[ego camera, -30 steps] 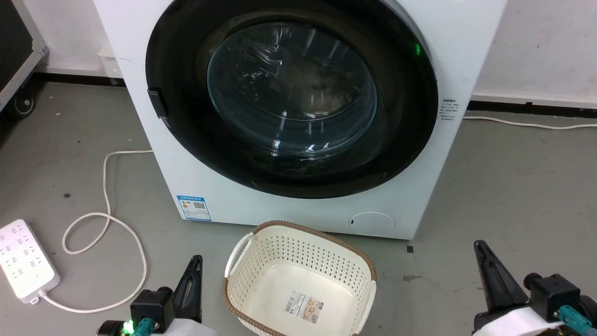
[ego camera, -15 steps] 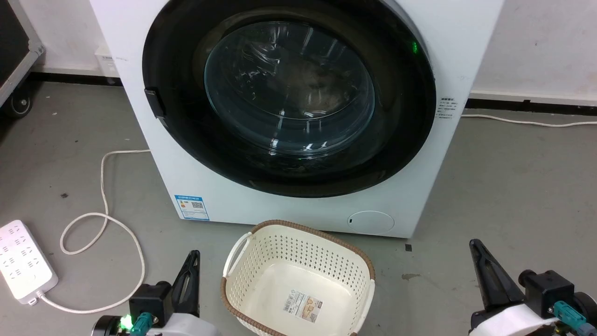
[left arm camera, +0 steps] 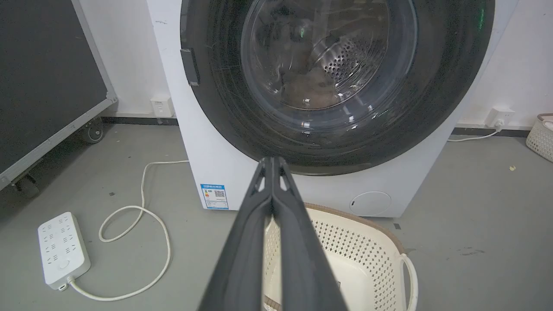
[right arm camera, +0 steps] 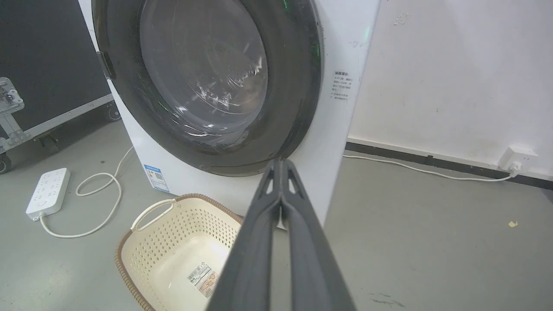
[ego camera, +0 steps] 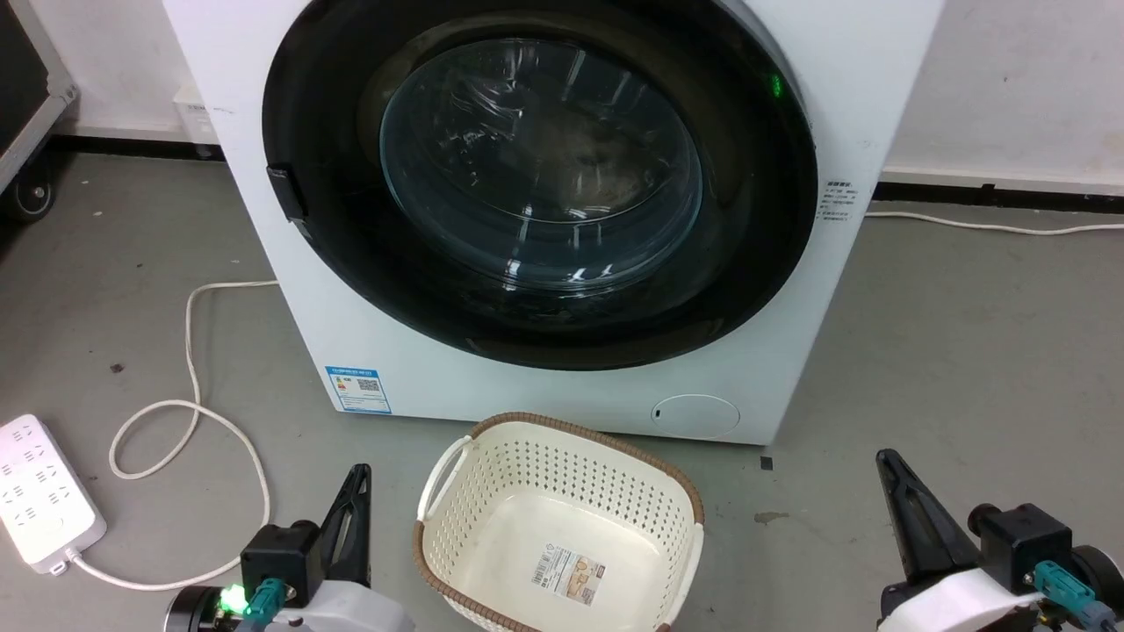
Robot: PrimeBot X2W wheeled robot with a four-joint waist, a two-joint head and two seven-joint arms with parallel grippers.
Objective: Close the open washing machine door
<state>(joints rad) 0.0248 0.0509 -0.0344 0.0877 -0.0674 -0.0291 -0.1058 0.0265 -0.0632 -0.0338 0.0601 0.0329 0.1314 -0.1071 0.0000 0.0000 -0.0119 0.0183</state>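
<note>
While lying flush in the round front recess, fills it rim to rim: one large round washing machine door (ego camera: 540,167), glossy black ring around clear bulging glass, handle tab on its left edge. Fronts one white boxy front-loading washing machine (ego camera: 562,395), far centre by the wall. Just near of its bottom edge, one cream perforated plastic laundry basket (ego camera: 562,483). Near left, one left pincer (ego camera: 358,478); near right, one right pincer (ego camera: 887,461); both with fingers pressed together, gripping nothing, over bare grey concrete floor (ego camera: 966,351). Open floor right of the machine; on the left, one white power strip (ego camera: 39,491) and one looped white cable (ego camera: 188,338).
</note>
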